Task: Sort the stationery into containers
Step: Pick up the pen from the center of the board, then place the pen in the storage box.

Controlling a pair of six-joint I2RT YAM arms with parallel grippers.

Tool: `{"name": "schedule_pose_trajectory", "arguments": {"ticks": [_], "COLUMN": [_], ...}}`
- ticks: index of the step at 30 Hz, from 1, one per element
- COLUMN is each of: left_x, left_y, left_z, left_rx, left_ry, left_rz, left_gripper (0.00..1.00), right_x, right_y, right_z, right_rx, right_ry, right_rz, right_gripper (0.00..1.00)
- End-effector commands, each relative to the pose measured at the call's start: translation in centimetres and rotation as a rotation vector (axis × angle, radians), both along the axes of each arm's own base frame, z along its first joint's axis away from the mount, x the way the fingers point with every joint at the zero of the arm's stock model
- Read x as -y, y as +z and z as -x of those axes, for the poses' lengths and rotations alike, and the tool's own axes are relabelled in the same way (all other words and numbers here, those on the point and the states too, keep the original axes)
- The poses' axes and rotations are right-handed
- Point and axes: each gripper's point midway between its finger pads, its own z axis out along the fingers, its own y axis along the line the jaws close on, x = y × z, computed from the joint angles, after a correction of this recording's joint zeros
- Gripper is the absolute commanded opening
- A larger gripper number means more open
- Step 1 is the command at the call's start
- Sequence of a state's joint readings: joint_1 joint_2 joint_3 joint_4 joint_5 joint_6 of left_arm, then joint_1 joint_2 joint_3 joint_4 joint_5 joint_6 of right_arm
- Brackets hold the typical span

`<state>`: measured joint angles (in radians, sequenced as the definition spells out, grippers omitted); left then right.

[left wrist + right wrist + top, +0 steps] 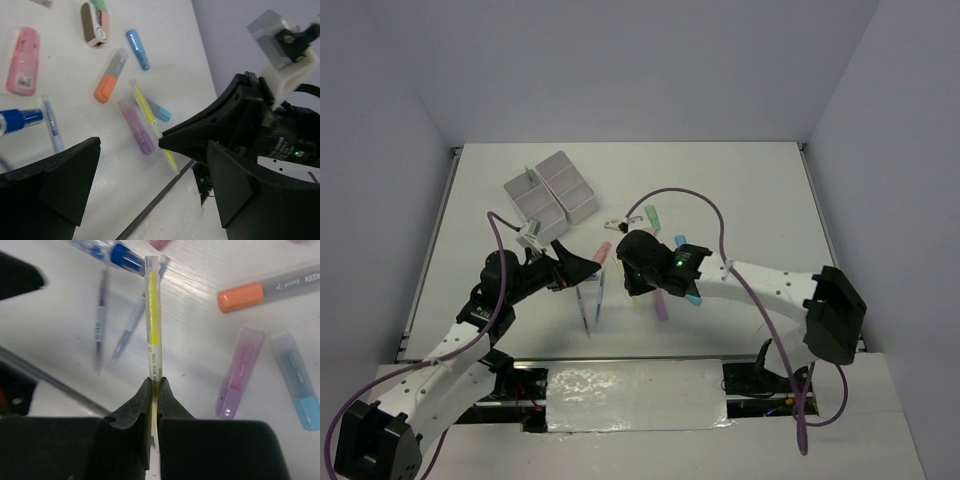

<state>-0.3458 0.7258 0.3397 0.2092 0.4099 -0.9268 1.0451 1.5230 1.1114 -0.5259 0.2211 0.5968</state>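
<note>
Right wrist view shows the right gripper (155, 390) clamped near the middle of a thin yellow pen (152, 310), a clear barrel with a yellow core and small print; I'd judge the pick-up is in hand, though I cannot tell whether it is off the table. It sits to the near right of the containers (552, 192), well apart from them; next comes a handover to the left gripper; the left gripper (578, 266), spread wide and holding nothing, hangs near the containers.

Yellow pen (152, 315), purple highlighter (239, 372)
</note>
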Motion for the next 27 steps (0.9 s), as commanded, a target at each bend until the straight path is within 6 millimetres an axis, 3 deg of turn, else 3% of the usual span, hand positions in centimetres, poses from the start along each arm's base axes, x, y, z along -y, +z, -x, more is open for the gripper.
{"name": "schedule_pose_trajectory", "arguments": {"ticks": [1, 8, 13, 15, 18, 19, 21, 22, 25, 27], "left_x": [1.4, 2.1, 3.4, 3.9, 4.1, 4.1, 4.0, 3.9, 3.6, 3.2], "left_y": [4.4, 4.4, 5.2, 5.2, 5.1, 5.0, 5.1, 4.9, 5.7, 5.2], "left_z": [-0.2, -0.7, -0.6, -0.5, -0.5, -0.4, -0.4, -0.5, -0.9, -1.1], "left_rx": [0.129, 0.104, 0.109, 0.105, 0.105, 0.102, 0.111, 0.096, 0.125, 0.124], "left_ry": [-0.048, -0.036, -0.087, -0.103, -0.107, -0.107, -0.104, -0.093, -0.075, -0.061], "left_rz": [0.116, 0.123, 0.200, 0.207, 0.201, 0.199, 0.186, 0.169, 0.135, 0.073], "left_gripper": [0.99, 0.99, 0.95, 0.87, 0.67, 0.53, 0.39, 0.24, 0.03, 0.00], "right_x": [-2.5, -4.1, -5.5, -5.9, -6.5, -6.5, -6.6, -6.6, -6.6, -6.4], "right_y": [5.4, 10.2, 10.3, 10.3, 10.5, 10.4, 10.2, 10.0, 9.4, 9.3], "right_z": [0.3, 1.6, 2.2, 2.2, 2.2, 2.1, 1.9, 1.9, 1.8, 1.8], "right_rx": [0.086, 0.159, 0.153, 0.153, 0.148, 0.148, 0.147, 0.144, 0.137, 0.141], "right_ry": [0.078, 0.177, 0.222, 0.228, 0.235, 0.233, 0.231, 0.229, 0.225, 0.220], "right_rz": [-0.215, -0.379, -0.409, -0.416, -0.426, -0.422, -0.411, -0.405, -0.389, -0.389], "right_gripper": [0.00, 0.00, 0.00, 0.00, 0.01, 0.00, 0.01, 0.01, 0.01, 0.15]}}
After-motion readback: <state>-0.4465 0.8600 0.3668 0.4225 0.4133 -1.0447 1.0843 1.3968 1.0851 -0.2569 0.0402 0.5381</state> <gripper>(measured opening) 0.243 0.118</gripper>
